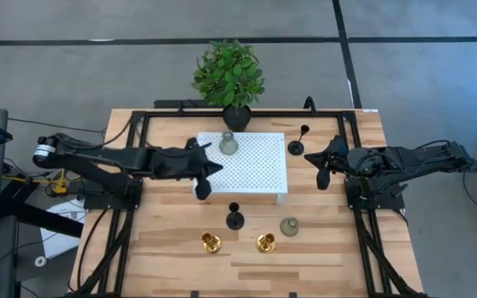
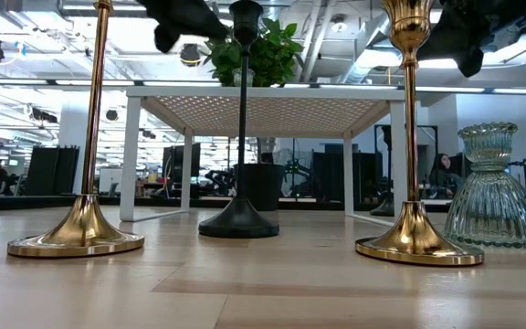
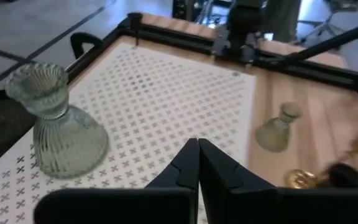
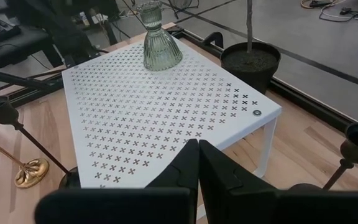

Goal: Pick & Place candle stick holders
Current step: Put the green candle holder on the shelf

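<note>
Left gripper: left gripper [image 1: 203, 189] hangs over the near-left edge of the white perforated platform [image 1: 259, 170], fingers pressed together on nothing; its wrist view shows the two tips meeting above the platform top.
Right gripper: right gripper [image 1: 322, 179] waits just right of the platform, fingers likewise together and empty.
On the platform: one grey-green holder [image 1: 228, 145] stands upright at the far-left corner, the only holder on the raised top.
Near the table's front: black holder [image 1: 235, 218] stands just near of the platform; two gold holders [image 1: 211, 242] [image 1: 264, 242] stand side by side nearer still; a second grey-green holder [image 1: 289, 226] stands right of them.
Far right: second black holder [image 1: 296, 146] stands on the wood beside the platform's far-right corner.
Progress: by this layout, one of six appears placed, if the platform is the goal.
Risk: the gold and black holders are tall on thin stems and stand close together; a descent slightly off line would likely tip one into its neighbour. The gold stems look slick, so a pinch could slip.
Risk, continued: lifting onto the platform, a base could catch its edge.
Surface: pale wooden table [image 1: 164, 257] inside a black frame; potted plant [image 1: 228, 73] at the far edge.
Room: open workshop with desks and seated people beyond, seen in the low view.
</note>
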Controlling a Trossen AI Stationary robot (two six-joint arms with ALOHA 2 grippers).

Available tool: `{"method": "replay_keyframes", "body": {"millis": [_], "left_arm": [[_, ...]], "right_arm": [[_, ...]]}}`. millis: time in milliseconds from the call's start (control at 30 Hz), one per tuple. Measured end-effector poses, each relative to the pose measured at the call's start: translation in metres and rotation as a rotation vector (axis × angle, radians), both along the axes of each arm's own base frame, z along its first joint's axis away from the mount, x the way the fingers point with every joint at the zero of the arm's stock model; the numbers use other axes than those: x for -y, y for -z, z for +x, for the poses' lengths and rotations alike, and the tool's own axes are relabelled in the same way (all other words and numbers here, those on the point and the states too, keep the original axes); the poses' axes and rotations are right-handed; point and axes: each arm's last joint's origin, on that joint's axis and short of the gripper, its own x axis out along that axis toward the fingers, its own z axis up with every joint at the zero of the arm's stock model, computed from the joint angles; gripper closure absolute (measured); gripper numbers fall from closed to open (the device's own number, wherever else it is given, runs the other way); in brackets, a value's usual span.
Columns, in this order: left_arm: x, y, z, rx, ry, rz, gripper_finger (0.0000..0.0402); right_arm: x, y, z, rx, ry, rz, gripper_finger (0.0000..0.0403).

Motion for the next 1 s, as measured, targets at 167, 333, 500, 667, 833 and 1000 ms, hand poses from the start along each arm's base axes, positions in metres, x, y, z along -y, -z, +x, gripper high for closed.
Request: {"method": "replay_keyframes", "body": {"millis": [167, 333, 500, 667, 833, 1000], "left_arm": [[0.008, -0.009, -0.025, 0.006, 0.063, -0.001, 0.0399], [0.018, -0.013, -0.045, 0.006, 0.141, -0.001, 0.0399], [0.026, -0.018, -0.055, 0.039, 0.191, -0.006, 0.0399], [0.032, -0.019, -0.060, 0.048, 0.185, 0.009, 0.0399], [0.037, -0.019, -0.061, 0.047, 0.198, 0.009, 0.0399], [0.039, -0.019, -0.062, 0.049, 0.191, 0.015, 0.0399]], "right_arm": [[0.000, 0.000, 0.000, 0.000, -0.003, 0.001, 0.0403], [-0.001, 0.000, 0.000, 0.001, -0.016, 0.007, 0.0403], [-0.002, -0.002, 0.002, 0.025, -0.056, 0.030, 0.0403], [-0.004, -0.005, 0.003, 0.063, -0.097, 0.073, 0.0403], [-0.003, 0.001, 0.000, 0.018, -0.050, 0.123, 0.0403], [-0.002, 0.008, -0.004, -0.036, 0.010, 0.177, 0.0403]]}}
